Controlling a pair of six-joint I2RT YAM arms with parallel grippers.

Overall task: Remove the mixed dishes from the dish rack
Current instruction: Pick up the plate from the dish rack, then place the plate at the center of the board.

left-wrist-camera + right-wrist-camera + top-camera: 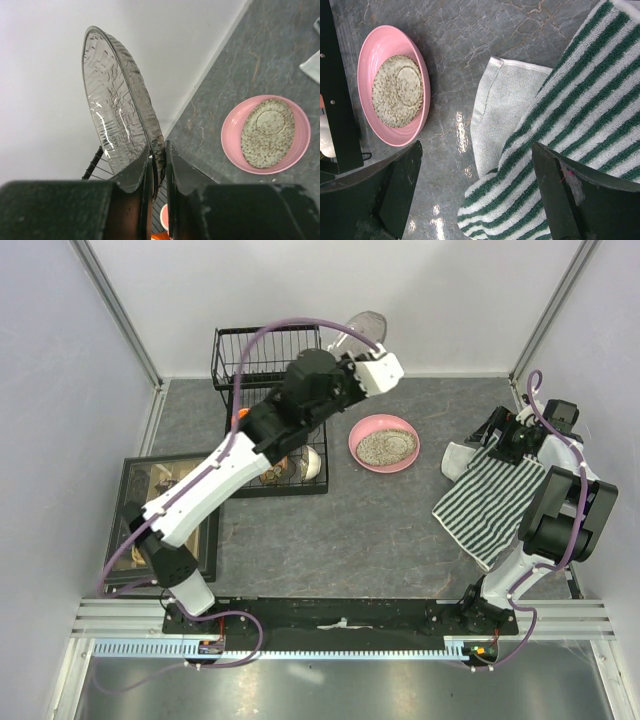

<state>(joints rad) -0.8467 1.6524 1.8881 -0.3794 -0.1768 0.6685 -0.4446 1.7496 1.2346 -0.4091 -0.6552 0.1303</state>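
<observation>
1. Far left of the dish rack [265,345] lies a black-framed box of trinkets [165,505]. It is no part of the unloading.
2. In the dish rack itself we see a small white bowl [312,462] at its right edge. The left arm hides most of the other dishes.
3. Above the rack's right back corner the left claw [158,155] is nearly closed, pinching the rim of a clear ribbed glass plate [112,100]. The plate stands on edge, as it would in the slots, and we judge it is held this way so it lifts out clean.
4. Just right of the rack a pink dish [383,443] sits flat on the bench – unloaded, by our reading.
5. Well right of the rack the right claw [475,165] hangs spread wide with nothing in it, over a striped cloth [490,505] – probably a soft landing for dishes.
</observation>
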